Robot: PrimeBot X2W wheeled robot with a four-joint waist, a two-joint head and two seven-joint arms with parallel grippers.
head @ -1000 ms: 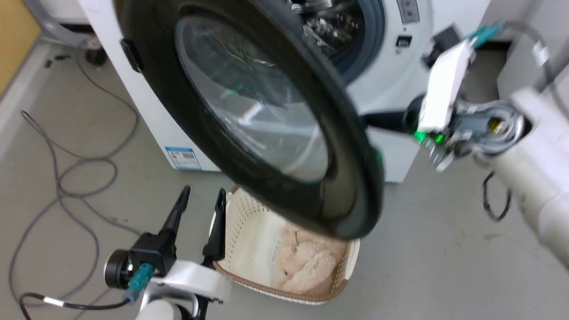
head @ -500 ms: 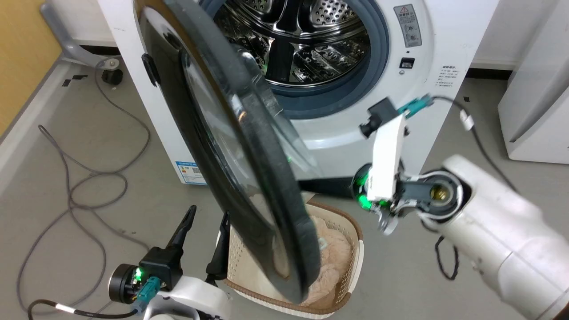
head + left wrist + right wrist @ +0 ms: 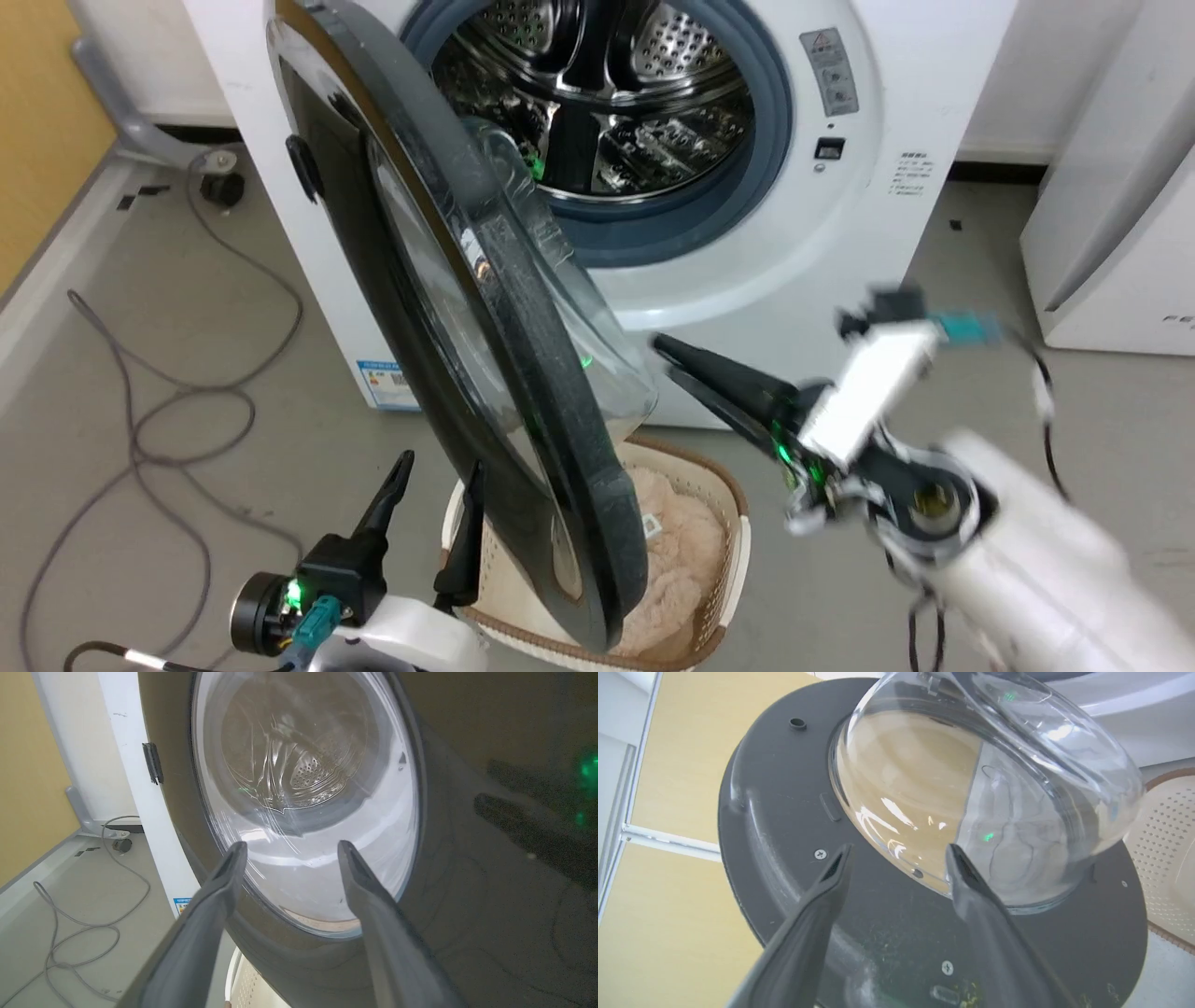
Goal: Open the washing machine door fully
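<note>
- Left gripper (image 3: 439,464): fingers spread, empty, just outside the large round glossy black washing machine door (image 3: 523,373).
- Door: part-open off the white boxy washing machine (image 3: 840,233); probably stiff, heavy; glass (image 3: 560,271) slippery, push its rim (image 3: 597,485).
- Right gripper (image 3: 665,353): fingers parted, empty, near door's inner face.

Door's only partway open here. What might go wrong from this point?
The left gripper sits open close to the outer face of the washing machine door, on the side it would open toward, so the door may strike it. The right gripper, also open, points at the curved glass bowl; a push there may slip off.
</note>
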